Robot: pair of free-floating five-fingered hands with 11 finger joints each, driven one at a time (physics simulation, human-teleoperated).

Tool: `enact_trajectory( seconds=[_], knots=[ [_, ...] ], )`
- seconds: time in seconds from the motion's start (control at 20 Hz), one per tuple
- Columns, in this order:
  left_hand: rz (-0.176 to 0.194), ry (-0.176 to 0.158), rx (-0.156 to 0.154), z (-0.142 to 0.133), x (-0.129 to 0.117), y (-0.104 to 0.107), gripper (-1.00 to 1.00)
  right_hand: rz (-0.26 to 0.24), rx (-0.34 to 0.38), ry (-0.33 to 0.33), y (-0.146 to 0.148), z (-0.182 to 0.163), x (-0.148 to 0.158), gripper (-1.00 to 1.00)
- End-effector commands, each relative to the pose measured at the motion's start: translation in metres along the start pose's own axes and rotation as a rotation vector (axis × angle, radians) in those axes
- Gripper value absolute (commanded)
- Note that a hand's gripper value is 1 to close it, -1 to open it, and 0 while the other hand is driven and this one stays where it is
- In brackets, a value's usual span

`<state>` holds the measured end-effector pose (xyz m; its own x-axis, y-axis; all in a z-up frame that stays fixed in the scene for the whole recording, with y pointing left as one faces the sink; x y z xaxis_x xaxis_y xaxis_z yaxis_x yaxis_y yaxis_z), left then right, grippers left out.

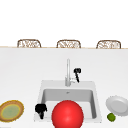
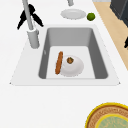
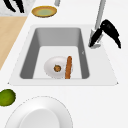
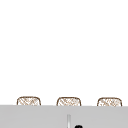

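1. A yellow plate (image 1: 11,110) with a green middle sits on the counter at 9 o'clock from the sink (image 1: 41,86).
2. The left hand (image 1: 40,109) floats over the sink's front left corner, at about 7 o'clock. Its fingers point down, slightly apart, and it holds nothing.
3. A big red ball (image 1: 67,114) is at 6 o'clock, in front of the sink.
4. Inside the sink lies a white plate (image 2: 75,67) with a small brown bit (image 2: 70,60) on it. A long brown stick of food (image 2: 59,62) leans on the plate's edge.
5. The tap (image 1: 68,72) stands at 12 o'clock.
6. The right hand (image 1: 77,72) is just beside the tap, at 1 o'clock. Its fingers point down, spread apart, touching the tap's side handle but not wrapped round it.
7. A white dish (image 1: 117,105) and a green lime (image 1: 111,116) sit at 3 o'clock.
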<state>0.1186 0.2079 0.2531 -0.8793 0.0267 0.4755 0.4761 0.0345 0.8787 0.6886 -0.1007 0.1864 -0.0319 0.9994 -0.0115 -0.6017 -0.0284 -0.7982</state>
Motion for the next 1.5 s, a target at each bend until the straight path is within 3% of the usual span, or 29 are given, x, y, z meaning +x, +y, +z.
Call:
enact_trajectory(
  seconds=[0.0, 0.4, 0.5, 0.55, 0.65, 0.85, 1.2, 1.45],
  knots=[
    [0.0, 0.0, 0.0, 0.0, 0.0, 0.0, 0.0, 0.023, 0.066, -0.017, 0.007, -0.031, -0.009, -1.0],
    [0.0, 0.0, 0.0, 0.0, 0.0, 0.0, 0.0, 0.02, 0.44, -0.023, 0.004, -0.068, 0.005, -1.0],
    [0.0, 0.0, 0.0, 0.0, 0.0, 0.0, 0.0, -0.021, 0.472, -0.071, 0.012, -0.056, -0.013, -1.0],
    [0.0, 0.0, 0.0, 0.0, 0.0, 0.0, 0.0, -0.062, 0.479, -0.095, 0.016, -0.054, -0.019, 1.0],
    [0.0, 0.0, 0.0, 0.0, 0.0, 0.0, 0.0, -0.112, 0.454, -0.156, 0.019, -0.048, -0.026, 1.0],
    [0.0, 0.0, 0.0, 0.0, 0.0, 0.0, 0.0, -0.153, 0.534, -0.235, 0.021, -0.05, -0.026, 1.0],
    [0.0, 0.0, 0.0, 0.0, 0.0, 0.0, 0.0, -0.185, 0.53, -0.256, 0.023, -0.051, -0.026, 1.0],
    [0.0, 0.0, 0.0, 0.0, 0.0, 0.0, 0.0, -0.168, 0.572, -0.251, 0.026, -0.061, -0.019, 1.0]
  ],
)
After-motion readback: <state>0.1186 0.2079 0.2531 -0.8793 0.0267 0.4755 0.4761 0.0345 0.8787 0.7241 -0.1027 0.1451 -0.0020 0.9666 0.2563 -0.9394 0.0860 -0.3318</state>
